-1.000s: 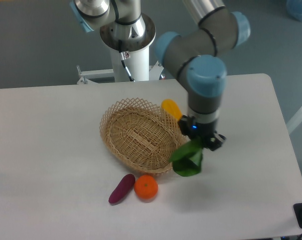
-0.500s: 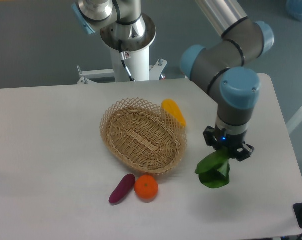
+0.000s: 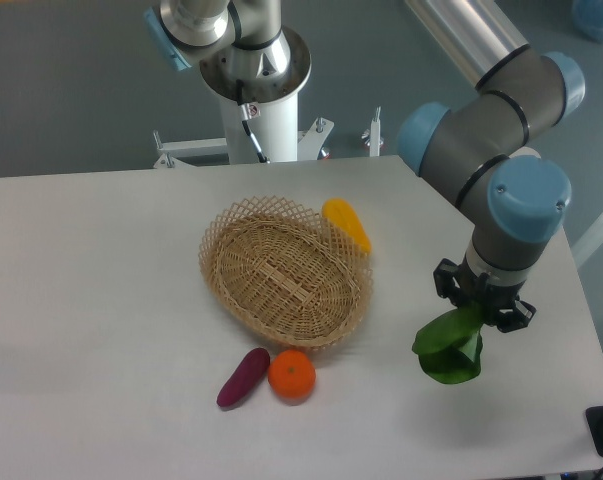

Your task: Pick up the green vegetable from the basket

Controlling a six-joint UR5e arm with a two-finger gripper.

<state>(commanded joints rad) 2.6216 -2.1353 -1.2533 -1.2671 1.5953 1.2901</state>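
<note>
The green vegetable (image 3: 449,350) hangs from my gripper (image 3: 480,312), which is shut on its upper end. Its dark green leaves dangle just above the white table, well to the right of the basket. The basket (image 3: 284,270), a light tan woven oval, sits in the middle of the table with nothing inside it. My gripper's fingers are visible between the wrist and the leaves.
A yellow-orange oblong vegetable (image 3: 346,223) lies against the basket's far right rim. A purple oblong vegetable (image 3: 242,377) and an orange (image 3: 292,374) lie in front of the basket. The table's right edge (image 3: 577,290) is close to the arm. The robot base (image 3: 261,100) stands behind the table.
My gripper has carried the green vegetable steadily to the right, from beside the basket's right rim out over the bare table near the right edge.
</note>
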